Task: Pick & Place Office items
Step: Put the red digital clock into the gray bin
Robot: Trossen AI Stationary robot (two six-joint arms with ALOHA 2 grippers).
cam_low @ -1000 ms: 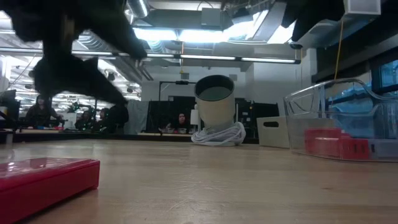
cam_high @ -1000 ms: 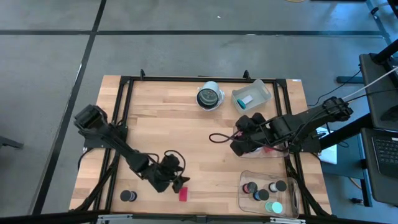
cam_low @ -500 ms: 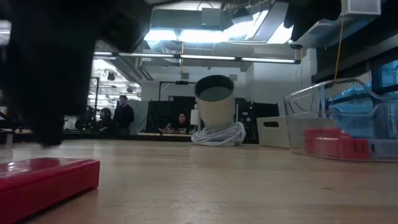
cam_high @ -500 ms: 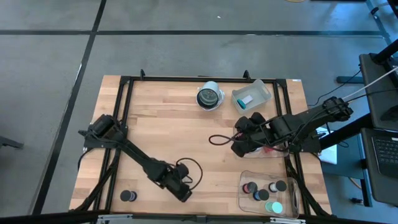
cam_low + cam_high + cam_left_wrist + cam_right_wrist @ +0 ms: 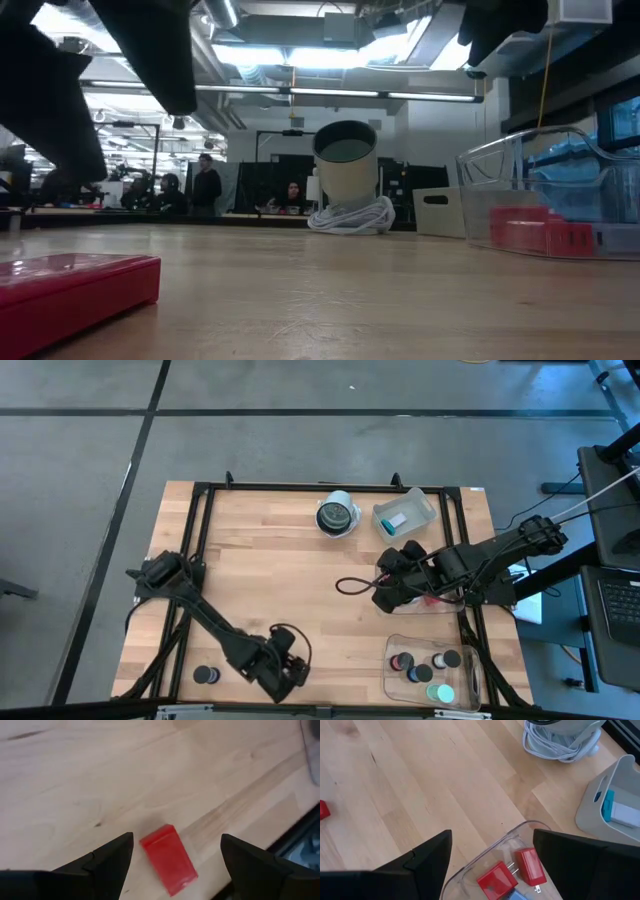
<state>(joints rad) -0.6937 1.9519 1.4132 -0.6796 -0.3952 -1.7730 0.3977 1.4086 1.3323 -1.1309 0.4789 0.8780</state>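
Note:
A red block (image 5: 168, 858) lies flat on the wood near the table's near edge, large in the low view (image 5: 70, 292). My left gripper (image 5: 176, 838) hangs open just above it, one finger on either side and clear of it, and it covers the block in the high view (image 5: 288, 672). My right gripper (image 5: 386, 586) is open and waits over a clear bin (image 5: 470, 870) that holds two red blocks (image 5: 512, 872). A black disc (image 5: 206, 675) rests on the table near the near left corner.
A clear bin (image 5: 468, 682) at the near right holds black discs and a teal round piece (image 5: 441, 693). A far bin (image 5: 427, 509) holds pale blue and white rectangles. The round white-and-dark thing (image 5: 338, 515) with its coiled cable stands at the far middle. Bare wood lies between.
My left gripper has swung toward the table's near edge and come over the red block, which showed beside it a second ago and is now covered in the high view. The block has stayed where it was.

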